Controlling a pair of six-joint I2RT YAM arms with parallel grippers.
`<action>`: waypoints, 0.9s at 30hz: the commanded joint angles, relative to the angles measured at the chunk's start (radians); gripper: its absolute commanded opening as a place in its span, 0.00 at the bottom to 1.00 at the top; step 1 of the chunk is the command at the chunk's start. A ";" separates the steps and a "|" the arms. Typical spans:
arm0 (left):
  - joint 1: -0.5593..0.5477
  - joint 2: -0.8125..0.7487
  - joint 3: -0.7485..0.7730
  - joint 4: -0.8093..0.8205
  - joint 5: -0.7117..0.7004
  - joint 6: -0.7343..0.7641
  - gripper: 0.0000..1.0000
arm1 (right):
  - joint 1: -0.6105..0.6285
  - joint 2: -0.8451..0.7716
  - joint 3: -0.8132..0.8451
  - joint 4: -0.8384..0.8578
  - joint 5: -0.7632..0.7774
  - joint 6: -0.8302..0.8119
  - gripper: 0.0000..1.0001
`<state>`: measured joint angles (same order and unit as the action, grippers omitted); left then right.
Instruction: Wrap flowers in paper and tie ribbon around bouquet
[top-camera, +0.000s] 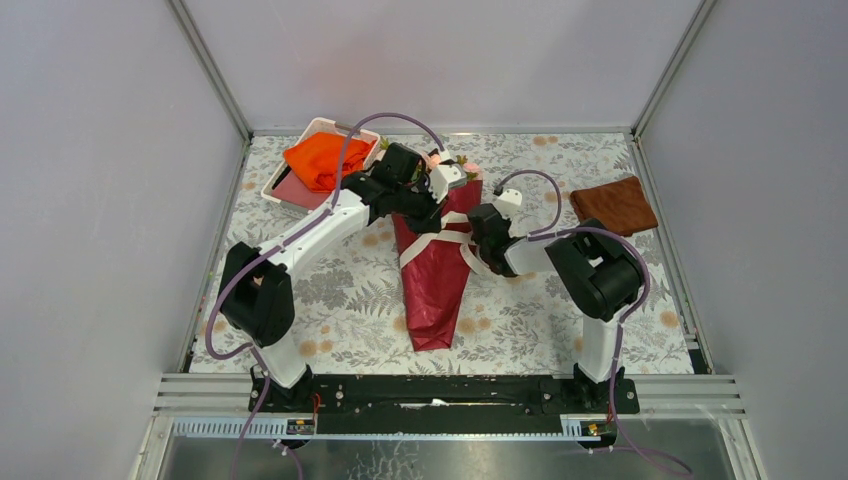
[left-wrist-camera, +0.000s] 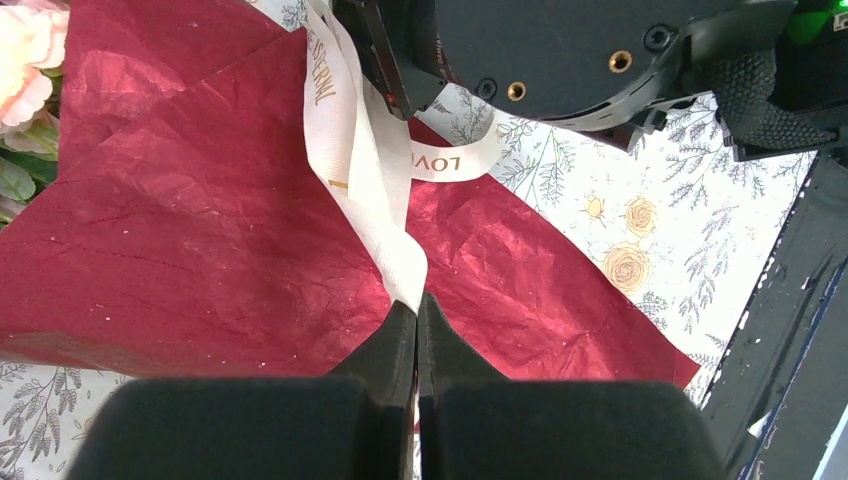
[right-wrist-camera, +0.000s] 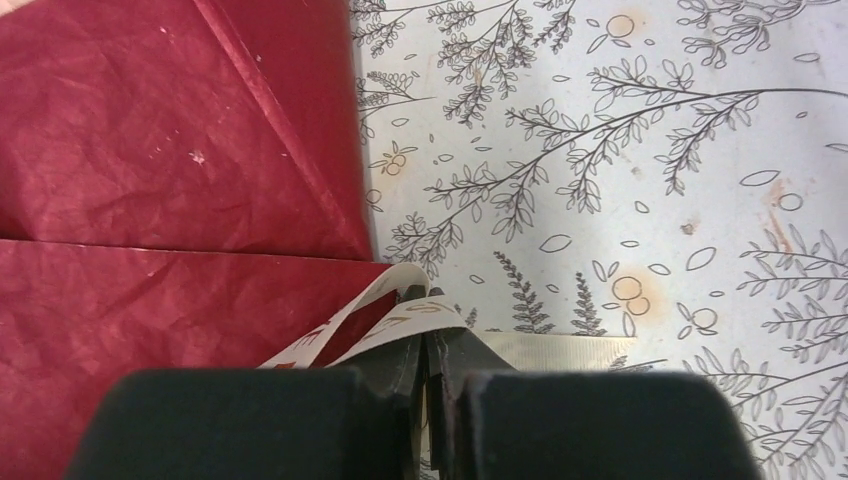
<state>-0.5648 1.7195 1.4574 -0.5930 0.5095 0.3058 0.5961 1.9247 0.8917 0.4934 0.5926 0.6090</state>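
From above, the paper (top-camera: 435, 285) is lying as a dark red cone in the middle of the flowered bench (top-camera: 330, 300). The flowers (top-camera: 447, 160) are poking out at its far end and the ribbon (top-camera: 452, 222) is crossing it, with both arms meeting over it. An orange cloth (top-camera: 320, 160) is sitting in a tray (top-camera: 298, 190) far left, and a brown cloth (top-camera: 614, 205) is lying far right.

In the left wrist view, the left jaws are pressing fully together on a ribbon end over the paper.

In the right wrist view, the right jaws are pinching a ribbon loop, fully closed, just beside the paper's edge.
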 joint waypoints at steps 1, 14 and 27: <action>-0.007 -0.011 -0.012 0.055 0.020 0.013 0.00 | -0.004 -0.064 -0.011 0.035 0.069 -0.096 0.04; -0.012 -0.004 -0.015 0.055 0.015 0.024 0.00 | -0.017 -0.090 0.033 -0.013 0.101 -0.242 0.09; -0.012 0.010 -0.018 0.063 0.010 0.029 0.00 | -0.019 -0.121 0.044 0.039 -0.022 -0.422 0.05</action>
<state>-0.5697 1.7195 1.4437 -0.5858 0.5098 0.3210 0.5846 1.8671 0.9295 0.4694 0.6079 0.2680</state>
